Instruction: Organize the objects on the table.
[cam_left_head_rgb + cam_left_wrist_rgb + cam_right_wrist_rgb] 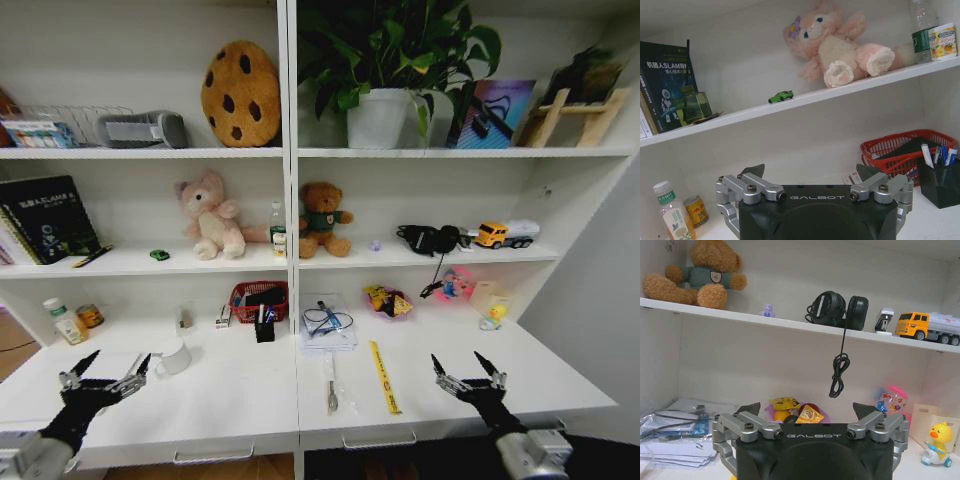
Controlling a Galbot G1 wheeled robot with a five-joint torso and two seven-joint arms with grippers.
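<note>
Beside left gripper [105, 372] jaws, white mug [174, 356], right gripper [468, 374] spread

The black left gripper [810, 179] stood spread open before a white shelf [805, 100] carrying a tiny green toy car [781, 96] beside a pink plush bear [837, 42].

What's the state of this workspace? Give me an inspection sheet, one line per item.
Surface: white table, drawers shut.
Job's things: mug near left tool; yellow ruler and pen lying flat at front; black pen cup by red basket; bottle and can at left; green toy car on shelf.
Clutter: papers, snack bags, duck toy.
Grippers: left tool and right tool open, above the table's front, holding nothing.
Cables: headphone cord dangling off shelf.
Surroundings: shelves with plush bears, plant, books.
</note>
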